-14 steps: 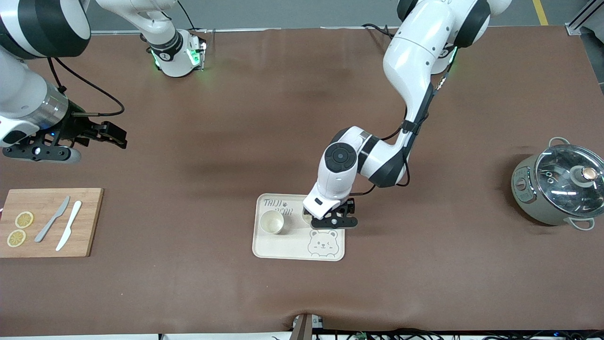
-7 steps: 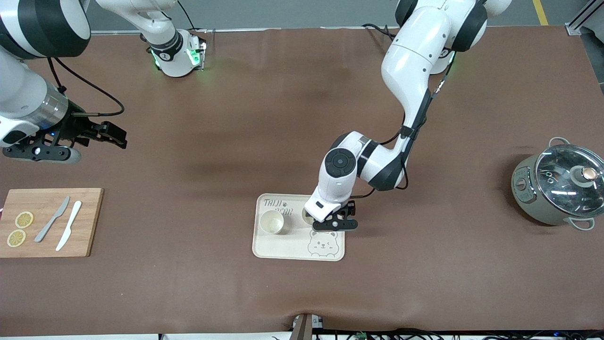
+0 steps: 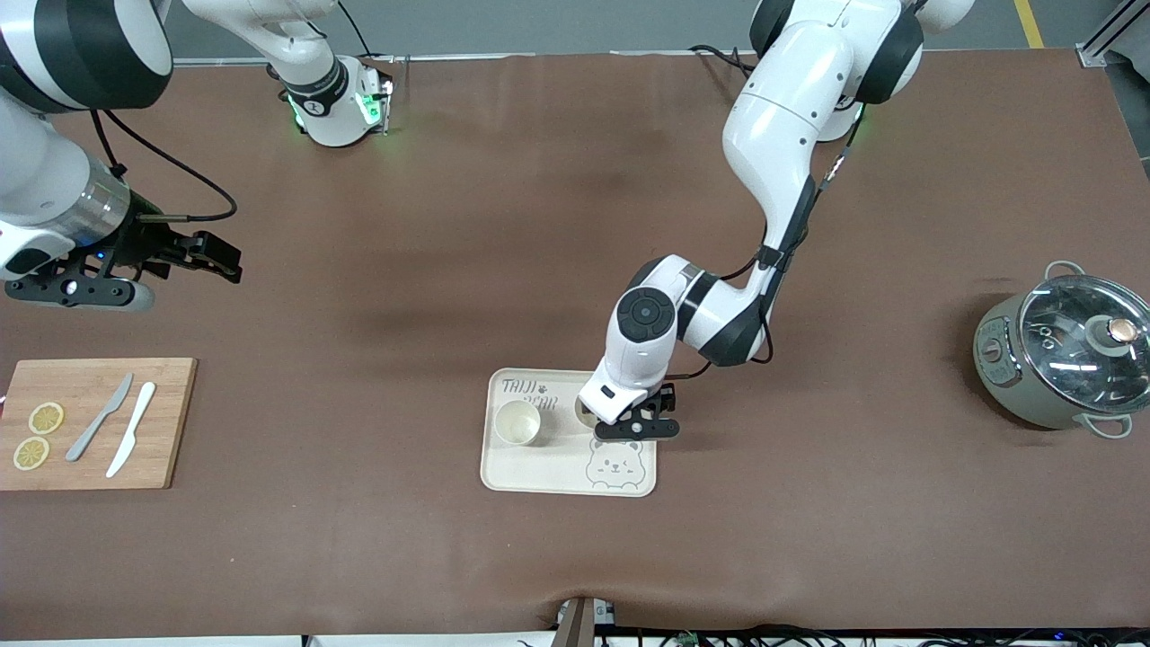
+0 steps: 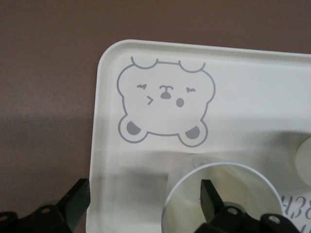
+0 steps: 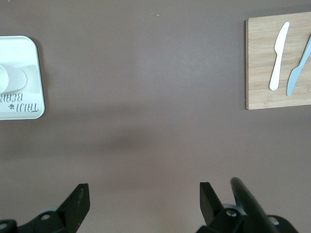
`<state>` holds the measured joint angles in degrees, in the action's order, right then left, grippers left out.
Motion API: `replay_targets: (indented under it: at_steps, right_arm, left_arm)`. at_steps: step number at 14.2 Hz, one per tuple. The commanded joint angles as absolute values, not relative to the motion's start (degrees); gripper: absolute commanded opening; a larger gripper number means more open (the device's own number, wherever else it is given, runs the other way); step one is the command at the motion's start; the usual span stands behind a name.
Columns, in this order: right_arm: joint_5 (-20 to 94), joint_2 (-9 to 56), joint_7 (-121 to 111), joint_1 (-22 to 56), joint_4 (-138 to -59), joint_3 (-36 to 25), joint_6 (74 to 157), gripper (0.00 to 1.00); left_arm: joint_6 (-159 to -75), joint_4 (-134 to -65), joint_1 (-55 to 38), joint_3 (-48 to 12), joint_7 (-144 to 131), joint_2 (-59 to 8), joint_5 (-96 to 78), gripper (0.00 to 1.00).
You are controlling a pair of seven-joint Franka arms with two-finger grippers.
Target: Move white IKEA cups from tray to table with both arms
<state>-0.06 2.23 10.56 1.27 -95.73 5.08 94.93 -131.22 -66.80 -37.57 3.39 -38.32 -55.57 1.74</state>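
Note:
Two white cups stand on the cream bear tray [image 3: 557,472]. One cup [image 3: 517,422] stands free toward the right arm's end. The other cup [image 3: 584,412] is partly hidden under the left hand. My left gripper [image 3: 636,424] is low over the tray and open. In the left wrist view [image 4: 143,189] one finger [image 4: 208,194] is inside the cup [image 4: 243,191] and the other is well outside it, by the tray's edge [image 4: 97,145]. My right gripper [image 3: 211,254] waits open and empty over bare table, as its wrist view [image 5: 143,190] shows.
A wooden cutting board [image 3: 94,422] with two knives and two lemon slices lies at the right arm's end, near the front camera. A grey-green pot with glass lid [image 3: 1060,359] stands at the left arm's end. The board [image 5: 274,63] and tray [image 5: 22,99] show in the right wrist view.
The left arm's upper links have shifted slightly toward the right arm's end, while its gripper stays at the cup on the tray. The right arm has not moved.

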Motion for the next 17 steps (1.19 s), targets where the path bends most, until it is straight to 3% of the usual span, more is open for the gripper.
replay_targets:
  at_steps: [1,13,14,15,16,17]
  right_arm:
    - [0.70,2.20,11.07,1.05,-95.80,5.10,95.27,1.00]
    - [0.53,2.72,11.07,0.00,-95.36,4.92,95.89,1.00]
    - [0.44,2.81,11.07,0.26,-95.36,4.92,95.89,1.00]
    - [0.18,2.73,11.07,0.26,-95.36,4.92,95.63,1.00]
    - [0.18,2.72,10.99,0.09,-95.36,5.01,95.54,1.00]
    - [-0.26,2.81,10.99,0.00,-95.36,4.92,95.62,1.00]
  left_arm:
    - [-131.57,-64.95,-38.14,3.96,-39.55,-56.69,2.72,1.00]
    - [-131.75,-64.95,-38.85,3.95,-40.60,-56.60,2.72,1.00]
    - [-131.75,-64.95,-38.85,3.96,-40.78,-56.60,2.64,0.94]
    - [-131.75,-64.95,-38.85,3.96,-41.74,-56.60,2.72,0.77]
    - [-131.75,-64.95,-38.93,3.96,-42.97,-56.60,2.72,0.37]
    - [-131.75,-65.04,-38.94,3.96,-43.41,-56.60,2.64,0.05]
